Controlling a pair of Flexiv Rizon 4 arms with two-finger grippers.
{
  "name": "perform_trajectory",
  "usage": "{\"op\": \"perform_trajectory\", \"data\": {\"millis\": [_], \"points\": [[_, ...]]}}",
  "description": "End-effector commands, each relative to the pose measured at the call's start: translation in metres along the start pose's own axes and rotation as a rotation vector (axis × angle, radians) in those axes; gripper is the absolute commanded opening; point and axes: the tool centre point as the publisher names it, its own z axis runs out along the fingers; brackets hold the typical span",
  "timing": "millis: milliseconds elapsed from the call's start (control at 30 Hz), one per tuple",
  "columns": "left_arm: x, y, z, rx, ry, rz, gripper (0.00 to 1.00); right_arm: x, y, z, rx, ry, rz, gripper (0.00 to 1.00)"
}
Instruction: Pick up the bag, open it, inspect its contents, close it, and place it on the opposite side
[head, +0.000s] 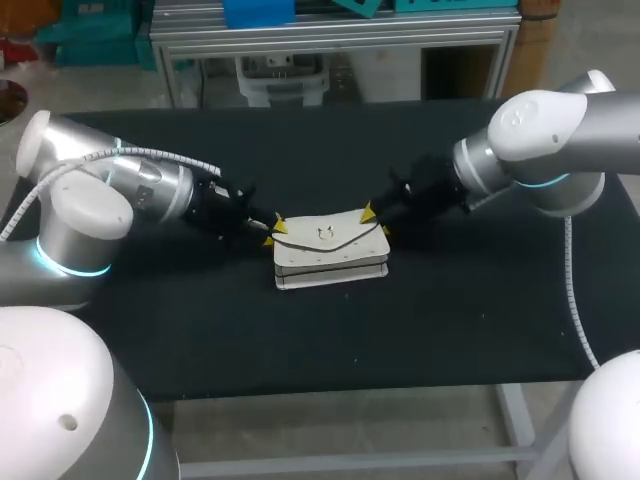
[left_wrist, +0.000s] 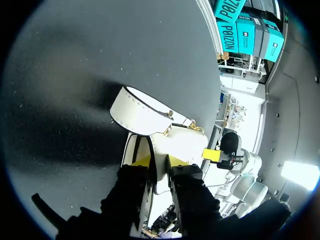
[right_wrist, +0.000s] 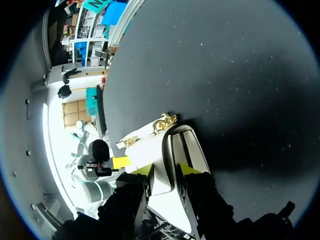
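So that it can be lifted level, the white bag (head: 330, 248) is clamped at each end between the fingers of the left gripper (head: 273, 232) and the right gripper (head: 377, 221), its flap closed.

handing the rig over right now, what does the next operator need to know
Left gripper: shut on the left end of the bag.
Right gripper: shut on its right end.
The bag is at the middle of the table with its flap closed. Whether it is lifted clear cannot be told.
Done: grasped at both ends.
Left: open it, inspect the contents, close it, place it on the opposite side.
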Motion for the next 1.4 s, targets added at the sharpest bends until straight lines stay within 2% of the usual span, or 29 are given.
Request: {"op": "perform_trajectory", "data": {"millis": [33,167,233,267,300,333,400,433,467,500,533,567,767,933,1133,1167,1200,1233,1267,1300,1333,1400], "points": [[-0.004,0.013,0.011,0.104,0.08,0.062,0.0,0.006,0.001,0.007,0.006,-0.005,-0.001,0.35],[-0.003,0.014,0.012,0.128,0.09,0.11,0.0,0.005,0.001,0.007,0.006,-0.005,0.001,0.38],[-0.003,0.014,0.012,0.109,0.086,0.124,0.0,0.005,0.002,0.007,0.006,-0.005,0.001,0.39],[-0.002,0.014,0.011,0.076,0.084,0.114,0.24,0.005,0.002,0.007,0.006,-0.006,0.001,0.4],[-0.002,0.014,0.011,0.065,0.083,0.104,0.56,0.005,0.002,0.007,0.006,-0.006,0.001,0.4],[-0.001,0.012,0.01,0.052,0.078,0.089,0.83,0.006,0.002,0.007,0.006,-0.006,0.001,0.41],[-0.001,0.011,0.01,0.043,0.078,0.078,0.9,0.006,0.002,0.007,0.006,-0.002,0.004,0.4],[-0.001,0.011,0.009,0.042,0.08,0.076,0.87,0.006,0.003,0.007,0.007,0.0,0.007,0.38],[-0.001,0.011,0.009,0.042,0.08,0.075,0.71,0.006,0.004,0.007,0.008,0.001,0.009,0.35],[-0.001,0.011,0.009,0.042,0.081,0.075,0.51,0.006,0.004,0.008,0.01,0.002,0.012,0.27],[-0.001,0.011,0.009,0.041,0.081,0.075,0.27,0.006,0.005,0.008,0.012,0.003,0.015,0.1],[-0.001,0.011,0.009,0.043,0.082,0.077,0.0,0.006,0.005,0.009,0.014,0.004,0.017,0.0],[0.002,0.008,0.007,0.047,0.1,0.102,0.0,0.007,0.001,0.011,-0.002,-0.019,-0.055,0.0],[0.009,-0.003,0.009,0.019,0.104,0.118,0.0,0.009,-0.009,0.014,-0.008,-0.032,-0.165,0.0],[0.015,-0.014,0.013,-0.004,0.082,0.111,0.0,0.009,-0.017,0.011,-0.025,-0.016,-0.213,0.0],[0.015,-0.014,0.013,-0.006,0.078,0.109,0.3,0.009,-0.017,0.009,-0.032,-0.014,-0.208,0.0],[0.015,-0.014,0.012,-0.004,0.07,0.11,0.58,0.007,-0.017,0.008,-0.031,-0.004,-0.202,0.16],[0.015,-0.014,0.012,-0.002,0.068,0.11,0.85,0.006,-0.017,0.006,-0.034,0.002,-0.194,0.43],[0.015,-0.014,0.011,-0.003,0.066,0.11,1.0,0.005,-0.016,0.005,-0.035,0.008,-0.185,0.62],[0.015,-0.014,0.01,-0.005,0.063,0.106,1.0,0.004,-0.015,0.004,-0.03,0.016,-0.177,0.82],[0.014,-0.015,0.01,-0.005,0.062,0.104,1.0,0.003,-0.014,0.003,-0.035,0.018,-0.167,0.94],[0.014,-0.016,0.01,-0.007,0.059,0.098,1.0,0.003,-0.011,0.002,-0.035,0.025,-0.152,0.96]]}}
